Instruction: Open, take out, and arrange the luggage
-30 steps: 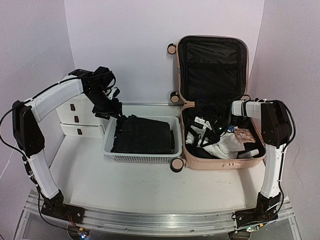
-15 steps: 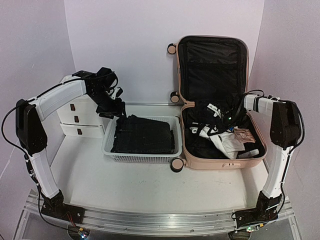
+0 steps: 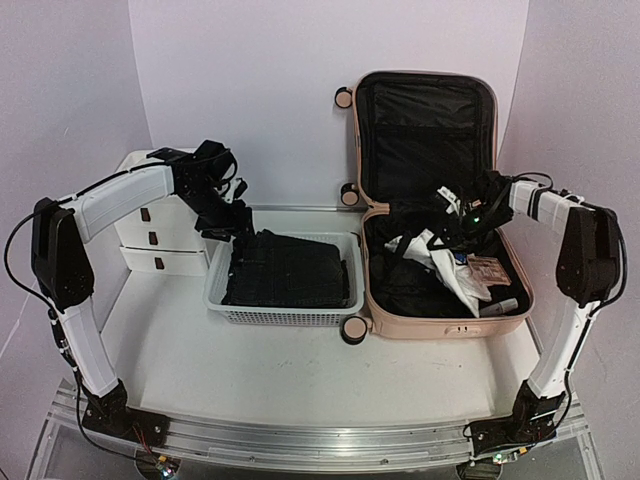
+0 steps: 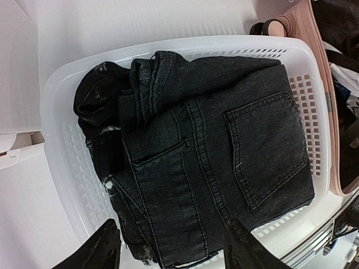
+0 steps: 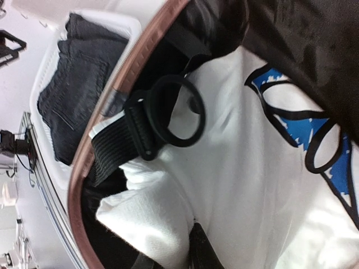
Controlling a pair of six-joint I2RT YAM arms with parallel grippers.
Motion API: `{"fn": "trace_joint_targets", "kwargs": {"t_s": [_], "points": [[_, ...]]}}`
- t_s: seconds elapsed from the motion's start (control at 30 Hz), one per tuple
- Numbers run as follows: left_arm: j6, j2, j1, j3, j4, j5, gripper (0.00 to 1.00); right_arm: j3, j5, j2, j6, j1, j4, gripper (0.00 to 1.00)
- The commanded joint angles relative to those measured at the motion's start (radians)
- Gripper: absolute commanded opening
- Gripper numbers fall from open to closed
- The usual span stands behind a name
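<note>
luggage (image 3: 440,325) sits at the 3 o'clock side of the table (image 3: 300,370), wide open, lid standing up at its 12 o'clock against the back wall, black lining showing. right gripper (image 3: 458,215) is inside the lower half, up by the hinge, clamped on a white shirt (image 3: 445,265) with a blue and black print, and the cloth hangs down from it toward 5 o'clock. a black strap with a ring (image 5: 168,112) lies on the shirt near the pink rim. just beside the luggage at its 9 o'clock is a white basket (image 3: 285,316) with folded dark jeans (image 3: 290,270) in it. left gripper (image 3: 232,215) hovers over the basket's 11 o'clock corner, fingers apart, nothing in them. white drawer unit (image 3: 150,245) is at the basket's 9 o'clock.
</note>
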Motion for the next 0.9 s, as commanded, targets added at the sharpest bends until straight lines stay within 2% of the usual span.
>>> {"fn": "trace_joint_targets", "kwargs": {"t_s": [0.0, 0.37, 0.53, 0.73, 0.87], "points": [[-0.005, -0.060, 0.005, -0.005, 0.048, 0.007, 0.63, 0.007, -0.034, -0.113, 0.077, -0.023, 0.057, 0.00], [-0.013, -0.088, 0.006, -0.029, 0.063, 0.007, 0.63, 0.016, -0.078, -0.156, 0.137, -0.112, 0.066, 0.00], [-0.016, -0.095, 0.006, -0.029, 0.066, 0.003, 0.63, 0.056, -0.091, -0.160, 0.183, -0.114, 0.087, 0.00], [-0.032, -0.093, 0.005, 0.003, 0.069, 0.020, 0.63, 0.076, -0.079, -0.159, 0.324, -0.083, 0.217, 0.00], [-0.038, -0.085, 0.006, 0.038, 0.069, 0.040, 0.63, 0.132, -0.044, -0.123, 0.394, 0.002, 0.241, 0.00]]}}
